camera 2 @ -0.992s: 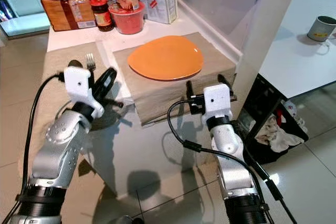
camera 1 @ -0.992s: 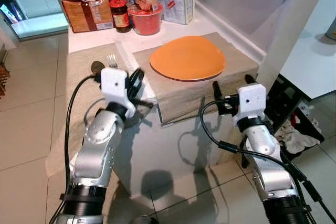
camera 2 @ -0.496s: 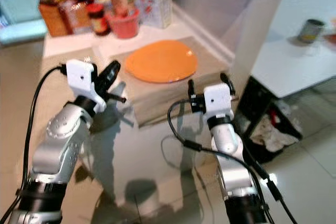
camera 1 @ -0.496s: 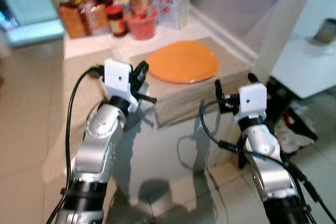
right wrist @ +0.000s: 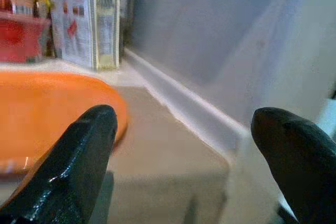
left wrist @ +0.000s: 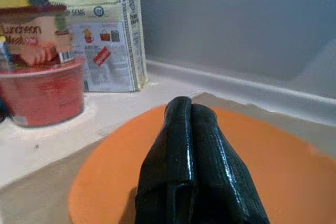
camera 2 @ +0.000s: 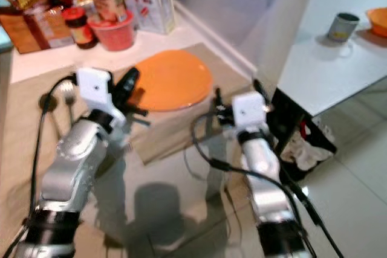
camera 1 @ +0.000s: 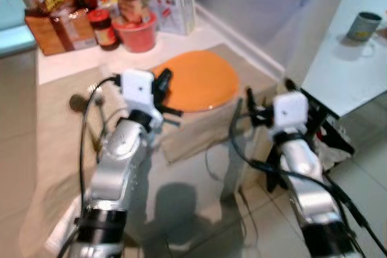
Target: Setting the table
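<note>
I see the plate (camera 1: 199, 81) on a placemat (camera 1: 199, 126) at table centre. Spoon (camera 1: 77, 103) and fork (camera 2: 68, 98) lie at its 9 o'clock on a second mat. Jars and boxes (camera 1: 109, 7) crowd at 11. A mug (camera 1: 361, 26) sits on another table at 2. My left gripper (camera 1: 162, 81) is at the plate's 9 o'clock edge, my right gripper (camera 1: 266, 99) at its 4.

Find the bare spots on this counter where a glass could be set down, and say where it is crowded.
Free: the white strip between the orange plate and the red tub, and the placemat between plate and wall. By the spoon and fork the cloth is partly taken. The back corner is crowded: jar, tub, bag.
</note>
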### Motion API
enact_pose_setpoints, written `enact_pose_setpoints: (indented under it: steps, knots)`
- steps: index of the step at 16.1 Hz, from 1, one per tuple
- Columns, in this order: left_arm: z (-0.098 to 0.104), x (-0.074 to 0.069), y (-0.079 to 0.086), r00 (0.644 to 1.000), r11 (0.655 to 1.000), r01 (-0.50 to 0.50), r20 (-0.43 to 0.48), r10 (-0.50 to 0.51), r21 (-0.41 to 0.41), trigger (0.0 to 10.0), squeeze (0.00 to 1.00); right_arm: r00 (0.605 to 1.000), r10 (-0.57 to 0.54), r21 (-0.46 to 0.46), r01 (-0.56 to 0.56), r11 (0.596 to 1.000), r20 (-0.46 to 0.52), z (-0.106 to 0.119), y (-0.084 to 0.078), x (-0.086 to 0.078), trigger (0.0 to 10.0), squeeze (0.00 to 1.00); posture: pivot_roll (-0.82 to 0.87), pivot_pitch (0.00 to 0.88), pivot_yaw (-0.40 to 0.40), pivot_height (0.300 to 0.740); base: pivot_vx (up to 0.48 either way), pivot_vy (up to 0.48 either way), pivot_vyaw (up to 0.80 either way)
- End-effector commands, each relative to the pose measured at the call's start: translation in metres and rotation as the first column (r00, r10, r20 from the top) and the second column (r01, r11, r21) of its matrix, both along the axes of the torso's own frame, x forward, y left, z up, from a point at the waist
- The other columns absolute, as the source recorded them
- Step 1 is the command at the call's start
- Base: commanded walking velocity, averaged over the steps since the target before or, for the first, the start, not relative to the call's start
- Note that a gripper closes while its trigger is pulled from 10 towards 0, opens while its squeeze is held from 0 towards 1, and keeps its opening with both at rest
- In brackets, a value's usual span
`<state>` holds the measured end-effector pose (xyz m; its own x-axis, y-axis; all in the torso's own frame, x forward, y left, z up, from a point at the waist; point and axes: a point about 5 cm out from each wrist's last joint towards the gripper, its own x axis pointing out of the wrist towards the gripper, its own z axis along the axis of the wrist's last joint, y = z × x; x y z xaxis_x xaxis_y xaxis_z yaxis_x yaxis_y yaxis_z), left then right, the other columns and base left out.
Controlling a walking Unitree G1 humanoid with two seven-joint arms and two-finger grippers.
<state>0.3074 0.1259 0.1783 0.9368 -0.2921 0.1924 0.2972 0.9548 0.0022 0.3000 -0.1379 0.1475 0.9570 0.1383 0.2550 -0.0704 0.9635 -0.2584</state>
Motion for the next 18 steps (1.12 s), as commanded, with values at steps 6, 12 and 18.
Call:
enact_pose_setpoints:
  steps: [6, 12, 18]
  knots:
    - [0.004, 0.002, -0.008, 1.000, 1.000, -0.003, 0.009, 0.003, 0.012, 0.0, 0.00, 1.000, 0.006, -0.013, -0.006, 1.000, -0.016, -0.003, -0.006, 0.000, 10.0, 0.00, -0.03, 0.000, 0.053, 0.740, 0.000, 0.000, 0.00]
    - [0.003, 0.035, -0.006, 0.995, 0.987, 0.053, -0.090, -0.039, 0.153, 0.0, 0.00, 0.998, 0.042, 0.013, -0.042, 0.999, -0.039, -0.004, -0.001, 0.000, 10.0, 0.00, -0.03, 0.000, 0.053, 0.740, 0.000, 0.000, 0.00]
    - [0.010, 0.066, -0.015, 0.985, 0.969, 0.109, -0.155, -0.075, 0.221, 0.0, 0.00, 0.998, 0.042, 0.023, -0.041, 0.999, -0.044, -0.005, -0.001, -0.004, 10.0, 0.00, -0.05, 0.000, 0.078, 0.740, 0.000, 0.000, 0.00]
